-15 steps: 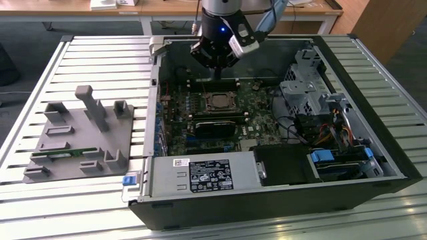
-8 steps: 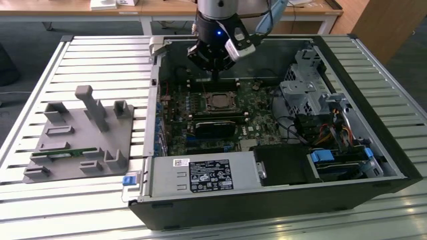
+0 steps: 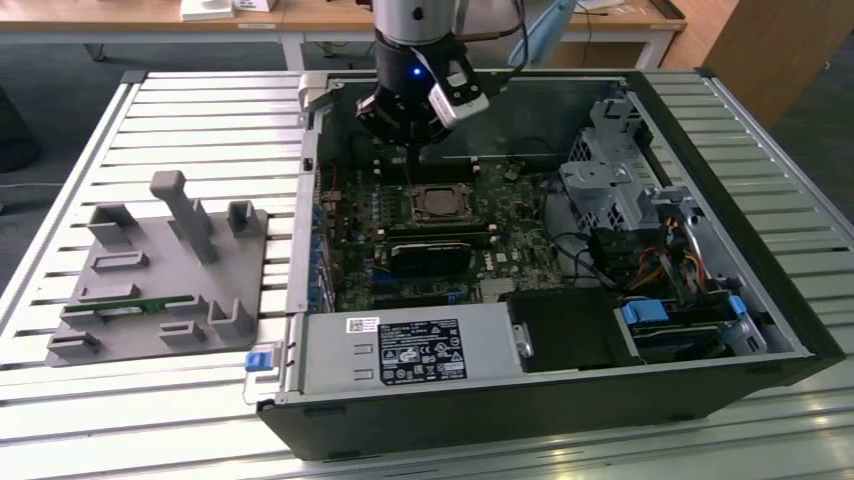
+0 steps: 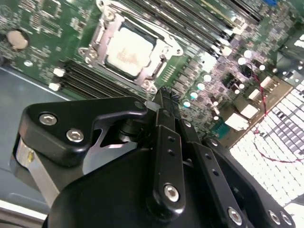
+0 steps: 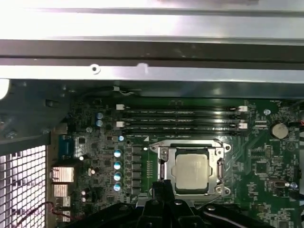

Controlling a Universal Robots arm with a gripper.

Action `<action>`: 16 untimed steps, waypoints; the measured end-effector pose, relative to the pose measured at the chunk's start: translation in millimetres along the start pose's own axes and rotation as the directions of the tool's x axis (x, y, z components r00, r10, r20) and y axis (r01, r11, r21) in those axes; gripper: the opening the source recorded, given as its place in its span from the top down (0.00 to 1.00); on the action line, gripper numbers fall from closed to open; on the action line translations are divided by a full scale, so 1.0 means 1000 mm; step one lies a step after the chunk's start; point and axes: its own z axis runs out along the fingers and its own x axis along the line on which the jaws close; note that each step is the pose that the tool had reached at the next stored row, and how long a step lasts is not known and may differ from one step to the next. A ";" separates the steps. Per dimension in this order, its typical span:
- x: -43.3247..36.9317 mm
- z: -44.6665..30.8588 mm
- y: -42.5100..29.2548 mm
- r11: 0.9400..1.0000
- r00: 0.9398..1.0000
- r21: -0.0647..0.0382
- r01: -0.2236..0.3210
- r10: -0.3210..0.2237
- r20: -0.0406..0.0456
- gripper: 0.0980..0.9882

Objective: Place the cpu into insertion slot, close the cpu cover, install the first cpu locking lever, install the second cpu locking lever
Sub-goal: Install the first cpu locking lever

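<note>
1. Since the chip (image 5: 192, 170) already sits in its socket (image 5: 164, 153) with the metal cover (image 5: 220, 164) down around it, placing and closing look done; whether either lever is latched can't be told.
2. Claw (image 4: 162, 97): fingers pressed together at the tip, nothing between them, so closed and empty. In the exterior view it (image 3: 407, 140) hangs over the open PC case (image 3: 747, 160), just off the socket's 12 o'clock side, near but not touching.
3. Chip loc.: centre of the green board (image 4: 42, 28), next to the long memory slots (image 5: 180, 118); in the exterior view it (image 3: 438, 203) lies approx. mid-board.
4. Handling, as a judgement: chip is light, stiff and thin, w/ a smooth metal top that is prob. slippery; the contacts under it are fragile, so no sideways shove or hard press. Best hold would be by two opposite edges.
5. Cover: thin sheet metal, springy, bends if levered at one corner; push on the frame, not through the window onto the chip.
6. Levers: thin stiff wire, likely springy under load; a closed tip should press near the free end.
</note>
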 end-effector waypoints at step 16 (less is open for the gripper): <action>0.0210 0.0107 0.0154 1.000 1.000 0.000 0.011 -0.011 0.000 0.99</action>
